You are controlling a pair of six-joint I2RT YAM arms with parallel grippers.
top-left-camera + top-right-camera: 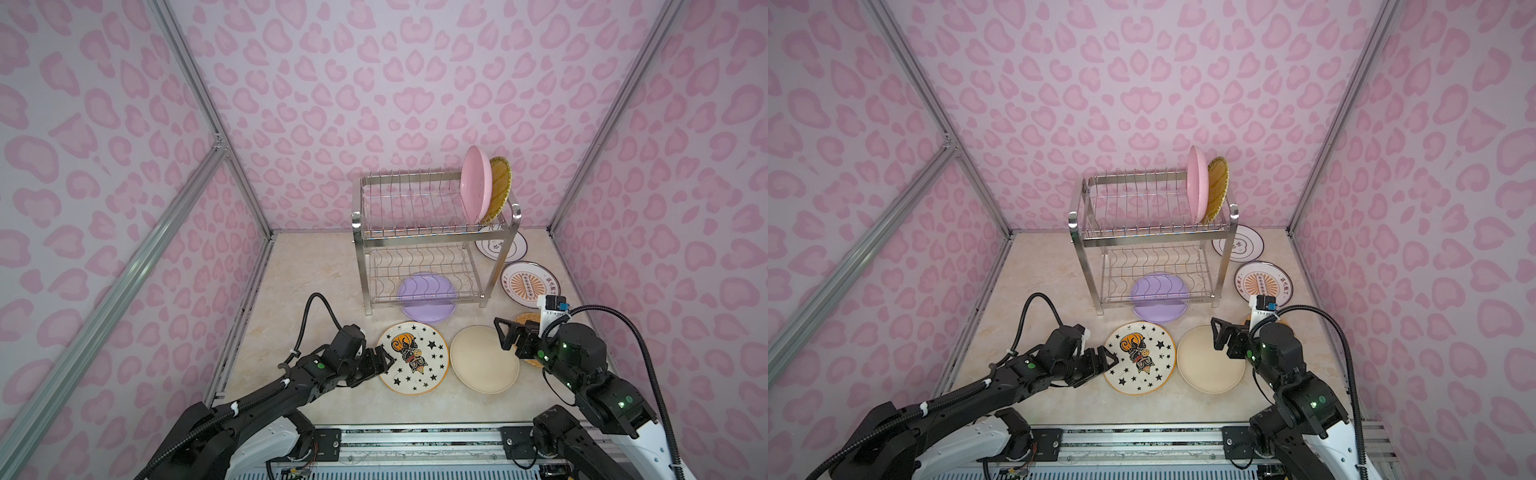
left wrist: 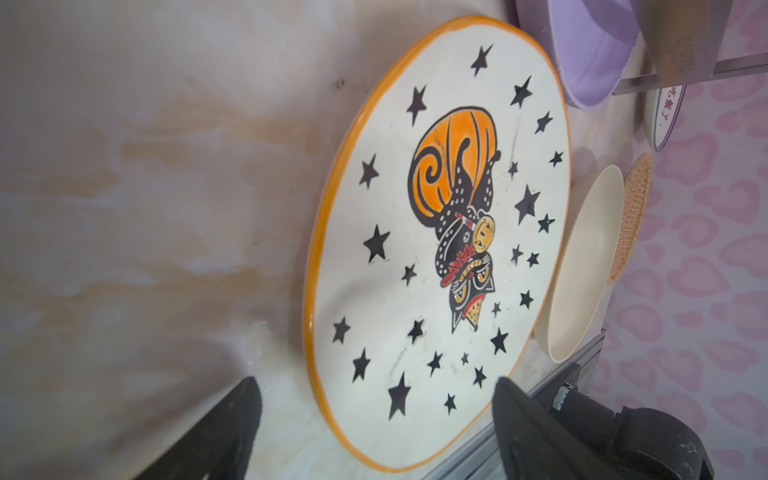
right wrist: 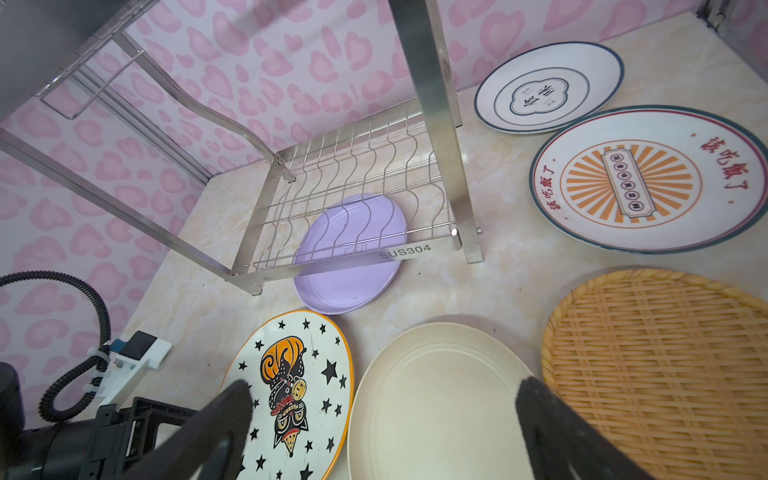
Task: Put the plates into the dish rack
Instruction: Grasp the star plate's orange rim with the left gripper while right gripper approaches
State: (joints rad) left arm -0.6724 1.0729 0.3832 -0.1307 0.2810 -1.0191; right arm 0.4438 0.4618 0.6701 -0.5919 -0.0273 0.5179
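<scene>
The steel dish rack (image 1: 432, 232) stands at the back with a pink plate (image 1: 476, 185) and a wicker plate (image 1: 500, 187) upright in its top tier. A lilac plate (image 1: 426, 297) lies flat on the table, half under the rack. The star-patterned plate (image 1: 413, 357) and a cream plate (image 1: 484, 359) lie side by side in front. My left gripper (image 1: 386, 360) is open, with its fingers on either side of the star plate's (image 2: 436, 249) near rim. My right gripper (image 1: 505, 336) hangs open over the cream plate's (image 3: 436, 403) right part.
Two white printed plates (image 1: 500, 245) (image 1: 530, 284) lie right of the rack. Another wicker plate (image 3: 665, 365) lies at the right, mostly hidden by my right arm in both top views. Pink patterned walls close in the table on three sides, and a metal rail (image 1: 415, 440) runs along the front.
</scene>
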